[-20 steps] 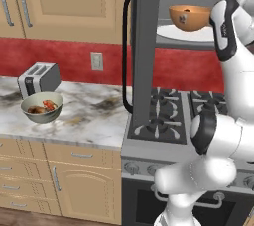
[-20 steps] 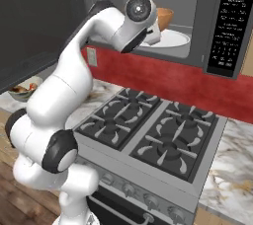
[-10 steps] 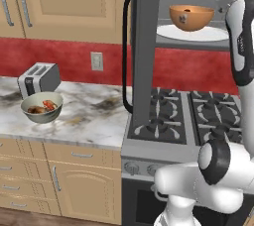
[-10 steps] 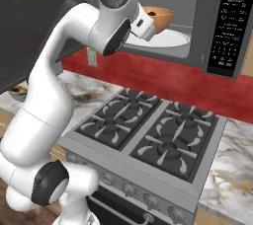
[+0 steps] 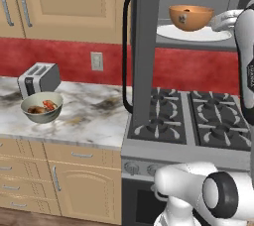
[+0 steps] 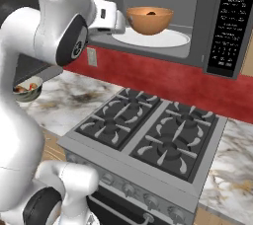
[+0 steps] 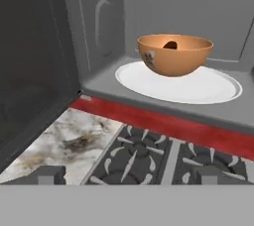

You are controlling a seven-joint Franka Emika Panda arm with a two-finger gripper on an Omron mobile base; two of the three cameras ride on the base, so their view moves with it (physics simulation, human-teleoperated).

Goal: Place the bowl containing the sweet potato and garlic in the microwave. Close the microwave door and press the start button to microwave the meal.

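The round, shiny orange-brown bowl [image 5: 191,17] sits on the round white turntable plate [image 5: 194,33] inside the big dark grey microwave [image 6: 217,21]. It stands about in the middle of the plate. A bit of the dark brown sweet potato [image 7: 170,45] peeks over the bowl's rim. The wide dark grey microwave door [image 5: 146,46] with its long curved black handle [image 5: 127,51] hangs open to the left. The robot's white claw [image 6: 118,21] is just outside the oven's open front, near the bowl but not touching it, and it holds nothing. Its fingers are spread wide apart. Below the oven is a grey stove with black burner grates [image 6: 148,135]. Farther left, on the marbled stone counter [image 5: 89,116], stand a small silver toaster [image 5: 38,78] and a grey-green bowl of red and brown food [image 5: 41,107].
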